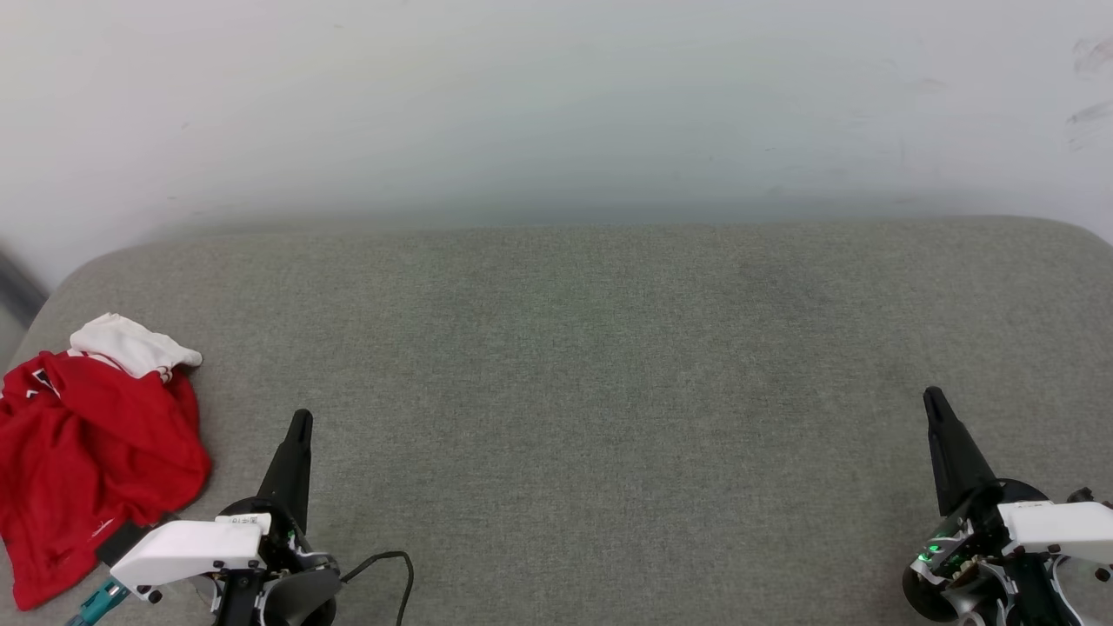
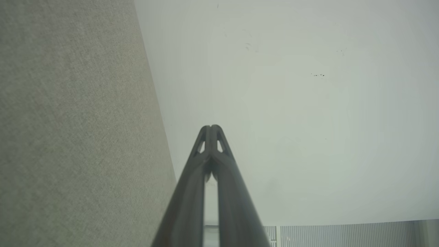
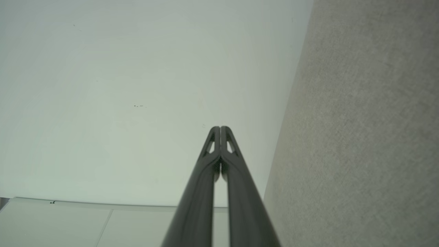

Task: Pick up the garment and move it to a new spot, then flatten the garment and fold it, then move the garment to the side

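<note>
The garment (image 1: 91,452) lies crumpled in a heap at the far left of the grey cushioned surface (image 1: 591,348), red with a white sleeve bunched at its top. My left gripper (image 1: 300,417) is at the lower left, just right of the heap and apart from it, shut and holding nothing. At the lower right my right gripper (image 1: 933,396) is also shut and empty, far from the garment. In the left wrist view the left gripper (image 2: 211,127) has its tips pressed together, and in the right wrist view the right gripper (image 3: 220,127) shows the same.
A pale wall (image 1: 556,104) rises behind the cushion's far edge. A black cable (image 1: 387,561) loops on the fabric beside my left wrist. The cushion's left corner rounds off near the garment.
</note>
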Tool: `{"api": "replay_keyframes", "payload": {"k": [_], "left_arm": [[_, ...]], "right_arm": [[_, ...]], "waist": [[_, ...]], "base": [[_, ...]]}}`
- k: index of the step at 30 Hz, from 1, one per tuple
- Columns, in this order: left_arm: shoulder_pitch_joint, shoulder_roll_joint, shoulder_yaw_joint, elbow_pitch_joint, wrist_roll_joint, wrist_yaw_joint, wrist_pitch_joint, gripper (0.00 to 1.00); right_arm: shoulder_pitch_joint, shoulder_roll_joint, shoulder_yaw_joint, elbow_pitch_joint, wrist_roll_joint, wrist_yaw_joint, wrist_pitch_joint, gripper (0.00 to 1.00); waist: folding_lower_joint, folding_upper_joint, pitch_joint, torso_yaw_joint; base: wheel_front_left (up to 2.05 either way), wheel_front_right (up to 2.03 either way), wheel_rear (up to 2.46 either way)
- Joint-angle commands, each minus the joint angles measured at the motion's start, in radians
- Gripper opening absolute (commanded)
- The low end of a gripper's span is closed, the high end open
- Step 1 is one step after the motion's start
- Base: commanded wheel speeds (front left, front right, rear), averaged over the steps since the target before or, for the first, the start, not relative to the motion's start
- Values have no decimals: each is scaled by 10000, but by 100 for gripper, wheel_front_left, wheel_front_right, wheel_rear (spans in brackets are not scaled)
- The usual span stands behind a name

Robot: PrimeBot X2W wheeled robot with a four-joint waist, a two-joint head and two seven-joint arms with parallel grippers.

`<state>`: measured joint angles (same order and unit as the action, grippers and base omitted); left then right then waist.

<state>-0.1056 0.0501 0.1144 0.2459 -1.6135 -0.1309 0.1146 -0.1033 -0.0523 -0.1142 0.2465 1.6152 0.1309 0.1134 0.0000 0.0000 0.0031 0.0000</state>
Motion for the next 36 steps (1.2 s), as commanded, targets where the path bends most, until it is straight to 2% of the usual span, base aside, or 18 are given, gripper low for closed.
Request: {"api": "replay_keyframes", "payload": {"k": [1, 6, 7, 17, 24, 36], "left_arm": [[-75, -20, 20, -1, 12, -31, 11, 0], [-75, -20, 20, -1, 12, -31, 11, 0], [11, -2, -6, 19, 2, 2, -2, 100], [-33, -6, -496, -58, 228, 3, -454, 100], [-66, -4, -773, -299, 763, 2, -784, 100], [-80, 0, -1127, -627, 3503, 1, -1295, 100]], "right_arm": [[-122, 39, 6, 10, -45, -3, -2, 0], [-122, 39, 6, 10, -45, -3, -2, 0], [14, 0, 0, 19, 0, 0, -2, 100], [152, -38, 231, -221, -276, 0, -398, 100], [183, -211, 504, -468, -846, 0, -771, 100], [272, -282, 680, -936, -3617, 0, -1287, 100]], "waist": [[0, 0, 0, 0], [0, 0, 0, 0], [0, 0, 0, 0], [0, 0, 8, 11], [0, 0, 11, 33], [0, 0, 4, 76]], "base": [[0, 0, 0], [0, 0, 0], [0, 0, 0], [0, 0, 0], [0, 0, 0], [0, 0, 0]]}}
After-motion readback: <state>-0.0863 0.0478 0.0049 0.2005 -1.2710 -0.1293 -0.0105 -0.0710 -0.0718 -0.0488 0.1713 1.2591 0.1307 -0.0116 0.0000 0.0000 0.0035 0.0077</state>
